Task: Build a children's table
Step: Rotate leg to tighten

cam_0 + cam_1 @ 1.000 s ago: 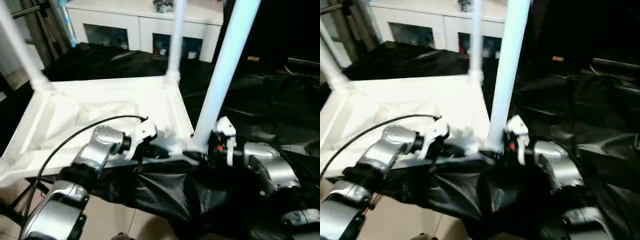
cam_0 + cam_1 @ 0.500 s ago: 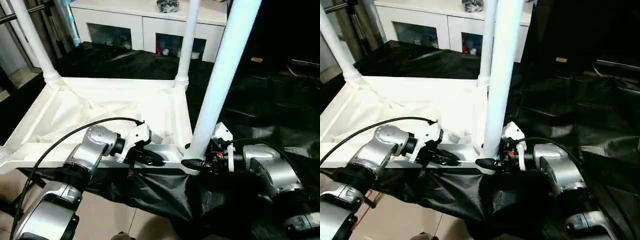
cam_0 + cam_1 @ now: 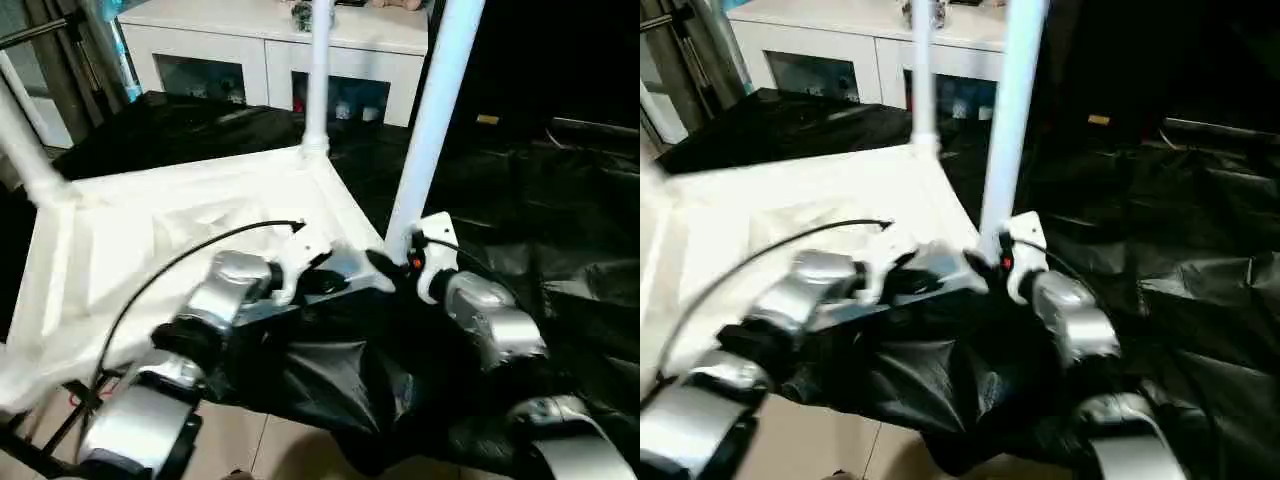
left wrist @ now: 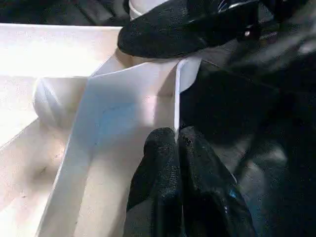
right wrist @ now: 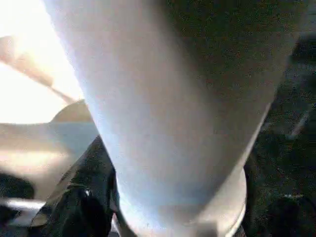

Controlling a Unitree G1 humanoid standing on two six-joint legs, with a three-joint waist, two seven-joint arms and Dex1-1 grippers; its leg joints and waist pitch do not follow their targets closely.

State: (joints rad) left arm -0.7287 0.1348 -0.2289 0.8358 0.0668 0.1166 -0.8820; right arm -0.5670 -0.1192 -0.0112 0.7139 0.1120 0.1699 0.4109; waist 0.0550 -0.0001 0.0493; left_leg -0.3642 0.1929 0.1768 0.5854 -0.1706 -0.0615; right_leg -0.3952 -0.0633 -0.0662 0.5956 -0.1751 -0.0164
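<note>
Here, in the head views, the white ribbed plastic tabletop (image 3: 190,215) lies underside-up on black sheeting. In the left wrist view, the left tool (image 4: 177,148) is clenched on its rim. In the right wrist view, the right tool (image 5: 168,197) grasps the white tapered tube leg (image 5: 163,98) at its corner socket; a tilted leg could jam or unseat.

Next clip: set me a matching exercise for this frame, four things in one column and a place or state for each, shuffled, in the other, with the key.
Things:
1. left gripper
2. right gripper
3. tabletop
4. cabinet

Places or states:
A. stands at the back, behind the black sheet
B. at the base of the near leg
C. lies underside up, legs rising from its corners
D. fingers pinched on the tabletop's thin edge wall

Pairs: 1-D, 2-B, 3-C, 4-A
</note>
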